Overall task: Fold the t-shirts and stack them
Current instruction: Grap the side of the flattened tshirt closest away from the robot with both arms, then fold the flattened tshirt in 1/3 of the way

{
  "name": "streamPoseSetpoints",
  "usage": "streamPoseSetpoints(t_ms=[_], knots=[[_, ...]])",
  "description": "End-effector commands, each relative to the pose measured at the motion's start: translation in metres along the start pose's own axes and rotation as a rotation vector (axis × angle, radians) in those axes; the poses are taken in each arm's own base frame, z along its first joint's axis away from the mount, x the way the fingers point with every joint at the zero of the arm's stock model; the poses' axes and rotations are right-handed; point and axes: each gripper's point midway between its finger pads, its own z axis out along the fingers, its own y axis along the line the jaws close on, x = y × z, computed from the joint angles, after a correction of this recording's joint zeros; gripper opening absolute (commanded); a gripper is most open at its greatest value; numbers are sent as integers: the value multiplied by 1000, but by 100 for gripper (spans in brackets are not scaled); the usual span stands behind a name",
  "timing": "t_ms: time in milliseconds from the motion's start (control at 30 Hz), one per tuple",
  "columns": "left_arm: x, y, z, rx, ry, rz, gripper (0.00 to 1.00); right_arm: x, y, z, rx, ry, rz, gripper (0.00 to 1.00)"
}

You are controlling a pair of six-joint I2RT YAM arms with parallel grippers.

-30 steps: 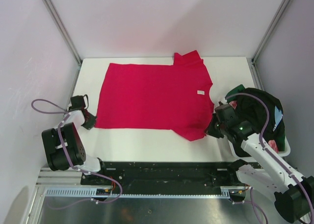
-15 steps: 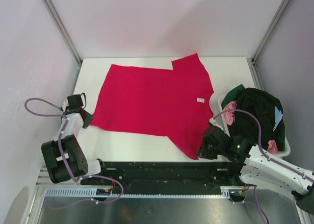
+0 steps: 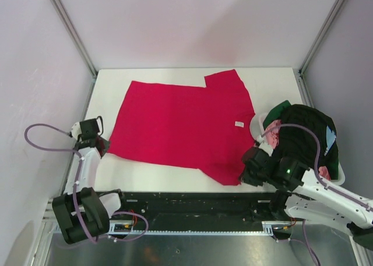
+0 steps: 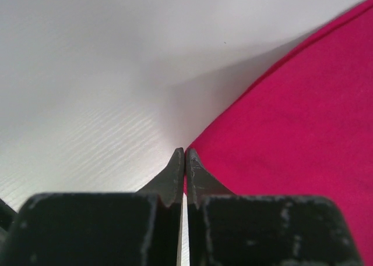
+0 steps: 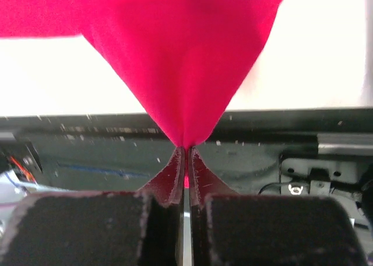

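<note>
Red t-shirt (image 3: 180,123) spread flat mid-counter (image 3: 274,85), its collar toward the right edge. My left fingers (image 4: 180,164) are clenched on its near-left hem corner. My right fingers (image 5: 179,161) pinch its near sleeve, tented at the counter's near edge.

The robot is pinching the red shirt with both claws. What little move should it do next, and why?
Probably lift both pinched spots and carry them toward the far side, folding the near edge over. The red t-shirt lies spread on the table; the left gripper is shut on its near hem corner, the right gripper on its near sleeve, so one whole side is held.
</note>
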Motion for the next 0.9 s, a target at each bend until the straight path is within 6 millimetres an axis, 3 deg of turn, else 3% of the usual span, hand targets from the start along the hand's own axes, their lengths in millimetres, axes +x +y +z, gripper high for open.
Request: streamPoseSetpoints(t_ms=[0,133,333,533,867], knots=[[-17,-28,-8,22,-58,39,0,-65,11,-13,63,-183,-28,0],[-13,-68,0,39,-28,108,0,-112,22,2,92,-237,-49,0],[-2,-113,28,43,57,160,0,-169,26,48,126,-251,-30,0],[-6,-131,43,33,69,172,0,-202,15,83,174,-245,-5,0],[-24,-142,44,47,45,131,0,-236,7,83,169,-276,31,0]])
